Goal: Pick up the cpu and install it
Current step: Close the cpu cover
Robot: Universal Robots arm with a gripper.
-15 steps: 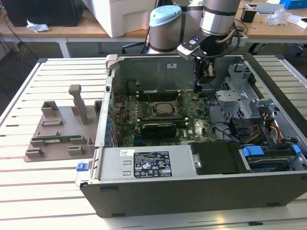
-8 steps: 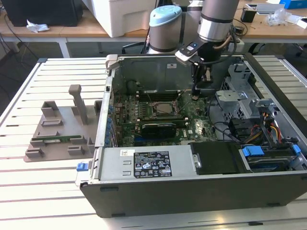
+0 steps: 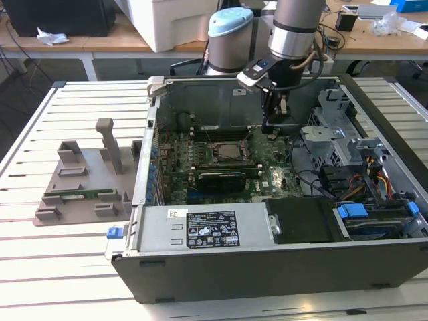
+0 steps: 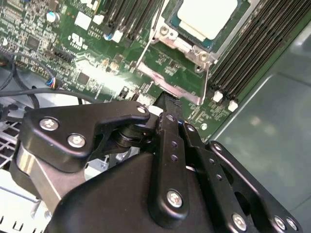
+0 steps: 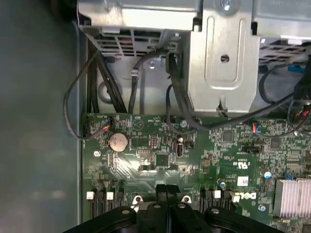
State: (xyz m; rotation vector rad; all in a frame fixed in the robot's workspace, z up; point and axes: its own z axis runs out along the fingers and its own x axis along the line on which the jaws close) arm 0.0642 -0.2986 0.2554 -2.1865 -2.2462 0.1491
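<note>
While the one arm reaches down into the open computer case, its single gripper hangs low over the green motherboard, toward the far wall. It sits just to the exterior view's right of the socket. In the first wrist view the two black fingertips sit pressed together along a thin seam, gripping nothing. In the second wrist view the gripper shows as matte black links fixed with round silver screws.

The one cpu lies flat in the socket, well apart from the fingers. It is a square with a smooth pale metal top, and a bright steel frame surrounds it. Long black memory slots run along two sides of the socket. In the exterior view the cpu sits mid-board.

The first wrist view also shows one round silver coin cell, one finned metal heat sink and one folded sheet-metal bracket.

On the slatted white table, at the exterior view's left, stands one grey plastic fixture. It holds one narrow green memory stick.
</note>
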